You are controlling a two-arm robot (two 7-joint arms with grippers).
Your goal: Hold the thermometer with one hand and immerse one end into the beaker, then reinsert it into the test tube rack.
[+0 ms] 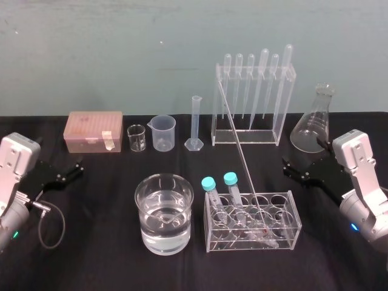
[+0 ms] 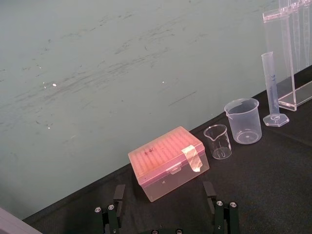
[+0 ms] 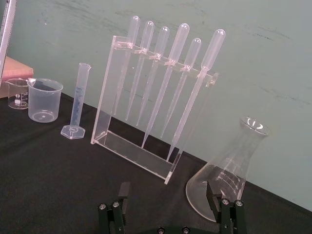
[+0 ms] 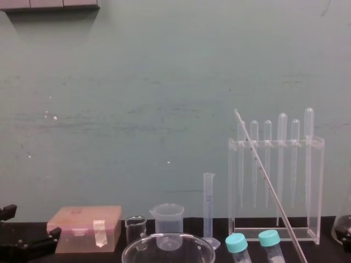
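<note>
So the beaker [image 1: 163,176], near centre, sits about half full of clear water. Just right of it the test tube rack [image 1: 285,233] holds two blue-capped tubes [image 1: 209,185] and the thermometer [image 1: 242,157], whose foot is in a right-hand hole while its top leans back toward the pipette stand [image 1: 277,136] with six pipettes [image 3: 168,63]. Along the far row, left to right, are a pink tip box [image 1: 94,130], a small glass beaker [image 1: 136,138], a plastic spouted beaker [image 1: 163,132] and a graduated cylinder [image 1: 194,124], the last three looking empty. An Erlenmeyer flask [image 1: 313,124] stands far right.

The left gripper [image 1: 77,167] rests at the left edge and the right gripper [image 1: 286,167] at the right, each with its fingers [image 2: 118,195] [image 3: 124,192] spread wide and holding nothing.

Head view gives the water level, while chest view cuts the beaker off at its rim. Left wrist view catches the tape strip on the tip box, and right wrist view has the flask's printed scale.
</note>
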